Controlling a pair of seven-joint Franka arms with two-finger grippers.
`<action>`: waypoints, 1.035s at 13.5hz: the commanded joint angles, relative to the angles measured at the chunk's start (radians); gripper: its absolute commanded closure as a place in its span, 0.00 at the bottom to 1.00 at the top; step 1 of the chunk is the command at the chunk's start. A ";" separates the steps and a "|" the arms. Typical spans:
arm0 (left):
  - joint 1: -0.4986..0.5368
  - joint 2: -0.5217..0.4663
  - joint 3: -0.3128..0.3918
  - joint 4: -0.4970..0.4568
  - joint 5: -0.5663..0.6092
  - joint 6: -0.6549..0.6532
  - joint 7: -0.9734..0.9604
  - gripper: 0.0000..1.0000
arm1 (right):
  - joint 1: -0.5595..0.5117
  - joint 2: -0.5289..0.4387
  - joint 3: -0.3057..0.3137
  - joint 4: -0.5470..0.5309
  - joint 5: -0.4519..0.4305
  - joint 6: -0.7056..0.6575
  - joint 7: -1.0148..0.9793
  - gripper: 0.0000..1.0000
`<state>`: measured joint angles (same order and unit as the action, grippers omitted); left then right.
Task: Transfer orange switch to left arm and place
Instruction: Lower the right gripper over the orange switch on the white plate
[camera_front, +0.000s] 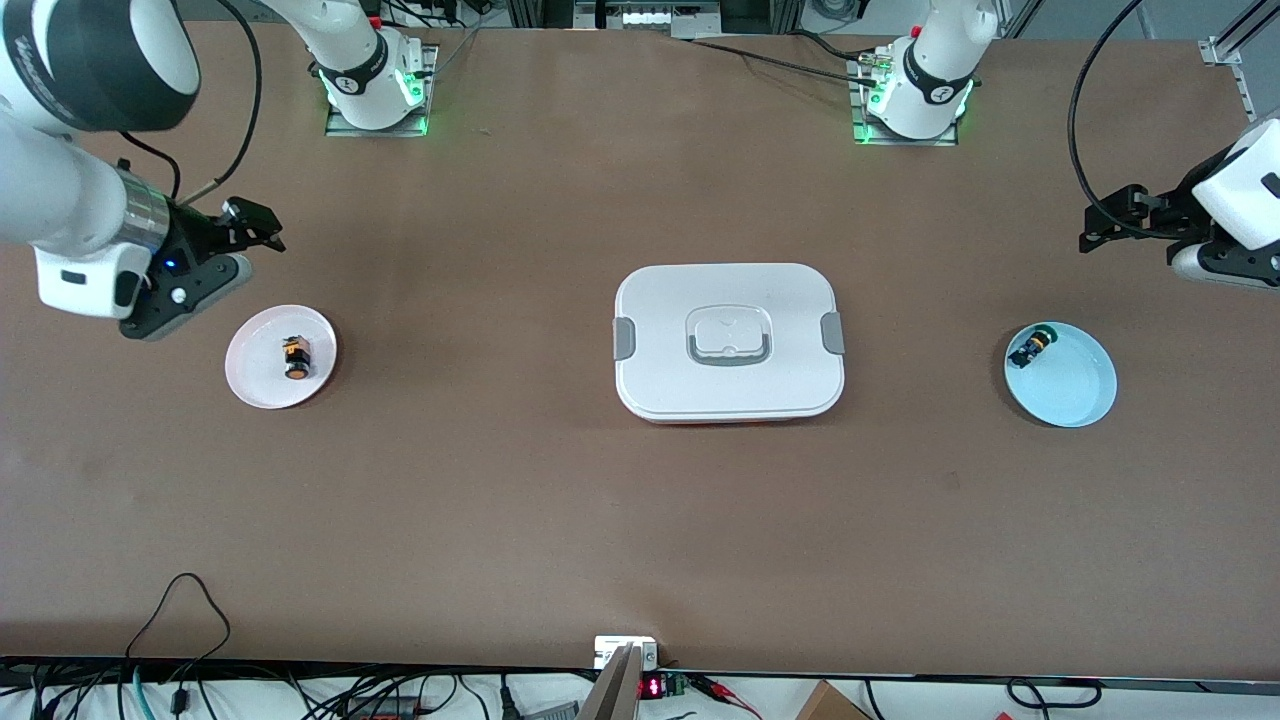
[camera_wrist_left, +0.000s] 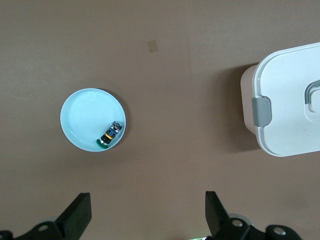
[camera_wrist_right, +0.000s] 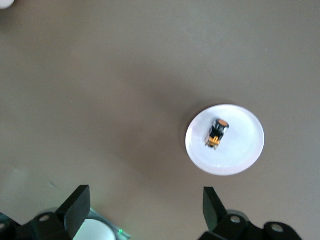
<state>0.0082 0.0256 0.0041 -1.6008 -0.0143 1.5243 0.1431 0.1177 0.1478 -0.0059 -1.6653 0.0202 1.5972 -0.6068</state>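
the orange switch (camera_front: 296, 358) lies on its side on a pale pink plate (camera_front: 262, 385) toward the right arm's end of the table (camera_front: 500, 500). its orange cap points toward the front camera. in the right wrist view the switch (camera_wrist_right: 216, 133) rests near the middle of the plate (camera_wrist_right: 245, 150), and nothing touches it.

the box (camera_front: 729, 342) stands in the middle of the table, between the two plates and well apart from both. its lid is on, with a grey clip at each short side and a grey-rimmed handle recess in the lid. a thin orange edge shows at its base on the side nearer to the front camera. in the left wrist view one end of the box (camera_wrist_left: 285, 100) with one clip is visible.

toward the left arm's end of the table lies a light blue plate (camera_front: 1070, 385). a small black switch with a green tip (camera_front: 1031, 347) lies on it, close to the rim that is farther from the front camera.

the right gripper (camera_front: 240, 245) hangs in the air over bare table just beside the pink plate. its fingers (camera_wrist_right: 75, 207) stand wide apart and hold nothing. the left gripper (camera_front: 1120, 225) hangs over bare table near the blue plate (camera_wrist_left: 80, 107), at the edge of the front view. its fingers (camera_wrist_left: 77, 215) are also spread wide and empty.
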 joint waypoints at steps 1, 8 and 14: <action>-0.002 -0.007 -0.001 0.001 0.007 -0.003 0.004 0.00 | -0.007 -0.011 -0.003 -0.115 -0.009 0.120 -0.202 0.00; -0.002 -0.007 -0.001 0.001 0.007 -0.003 0.004 0.00 | -0.078 0.034 -0.009 -0.343 -0.046 0.432 -0.776 0.00; -0.001 -0.007 -0.001 0.001 0.007 -0.003 0.004 0.00 | -0.102 0.096 -0.009 -0.474 -0.144 0.723 -1.071 0.00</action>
<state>0.0082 0.0256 0.0041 -1.6008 -0.0143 1.5243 0.1431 0.0386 0.2723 -0.0217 -2.0631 -0.0955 2.2265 -1.6032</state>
